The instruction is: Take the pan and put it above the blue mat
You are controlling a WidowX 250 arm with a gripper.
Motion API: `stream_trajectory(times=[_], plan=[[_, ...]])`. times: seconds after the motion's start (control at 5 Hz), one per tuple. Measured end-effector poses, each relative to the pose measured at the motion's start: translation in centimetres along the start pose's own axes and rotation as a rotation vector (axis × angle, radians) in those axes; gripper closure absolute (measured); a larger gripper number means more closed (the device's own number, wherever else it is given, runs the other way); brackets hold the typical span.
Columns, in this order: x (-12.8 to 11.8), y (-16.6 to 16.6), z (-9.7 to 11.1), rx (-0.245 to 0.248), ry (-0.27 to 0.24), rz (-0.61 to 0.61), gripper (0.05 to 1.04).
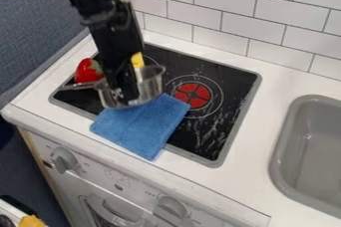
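The black gripper (125, 93) hangs over the left part of the stove, its lower end in front of and partly inside the silver pan. The metal pan (152, 84) is at the stove's left side, with its handle pointing left; the gripper hides its middle. Its lower edge overlaps the top of the blue mat (142, 127) in the view, and I cannot tell whether the pan is raised. The mat lies askew across the stove's front edge and the white counter.
A red toy with a green top (87, 71) is left of the gripper, behind the pan handle. Something yellow (138, 60) shows behind the pan. The black stove top (230, 86) extends right, towards the grey sink (307, 154). A tiled wall (243, 24) stands behind.
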State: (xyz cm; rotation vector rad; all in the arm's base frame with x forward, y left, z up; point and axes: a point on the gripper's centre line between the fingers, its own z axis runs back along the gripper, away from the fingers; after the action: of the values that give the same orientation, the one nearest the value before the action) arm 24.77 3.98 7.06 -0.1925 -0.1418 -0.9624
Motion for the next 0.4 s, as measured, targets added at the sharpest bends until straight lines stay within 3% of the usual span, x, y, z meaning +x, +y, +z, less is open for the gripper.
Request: stream_trajectory(times=[0.2,0.4], plan=[[-0.06,-0.03,-1.15,-0.008,0.044,0.013,0.818],[0.10,-0.04,-1.35,0.002,0.059,0.013,0.536]])
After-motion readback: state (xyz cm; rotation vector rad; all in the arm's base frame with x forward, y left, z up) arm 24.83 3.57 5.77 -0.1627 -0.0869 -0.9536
